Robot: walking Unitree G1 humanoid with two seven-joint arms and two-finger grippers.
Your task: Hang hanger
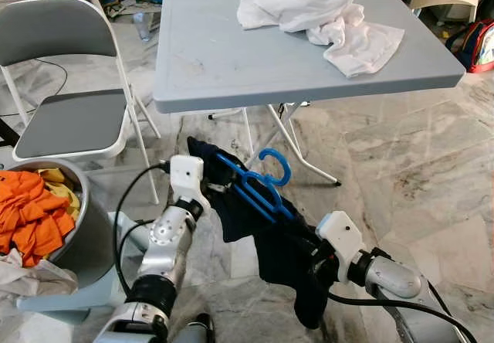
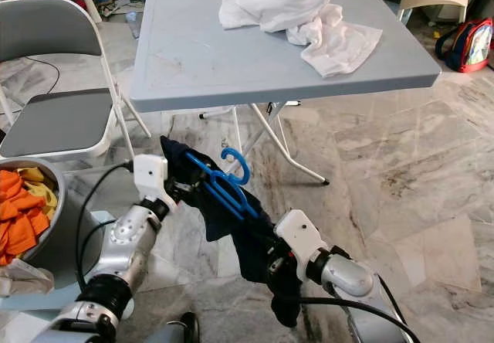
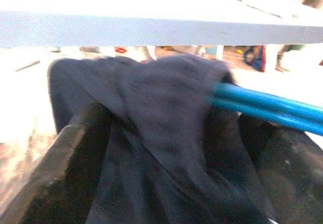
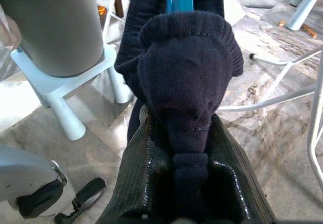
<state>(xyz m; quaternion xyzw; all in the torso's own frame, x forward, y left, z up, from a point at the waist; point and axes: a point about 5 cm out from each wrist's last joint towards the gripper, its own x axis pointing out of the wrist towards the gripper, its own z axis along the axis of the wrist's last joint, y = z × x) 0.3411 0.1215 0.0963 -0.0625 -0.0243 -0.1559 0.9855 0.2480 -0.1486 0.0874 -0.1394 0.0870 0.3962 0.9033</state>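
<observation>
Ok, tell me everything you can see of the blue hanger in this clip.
The blue hanger looks like plastic, with a curled hook at the top and slim paired bars. It is held tilted in the air below the grey table's front edge. A dark navy garment is draped over both ends. The right gripper grips one cloth-covered end, and the left gripper is open around the other; the hook touches nothing.

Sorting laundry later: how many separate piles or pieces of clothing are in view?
3: white cloth on the table; orange pile in the bucket at left; dark garment on the blue hanger, held by the right claw. More may lie buried in the bucket.
</observation>
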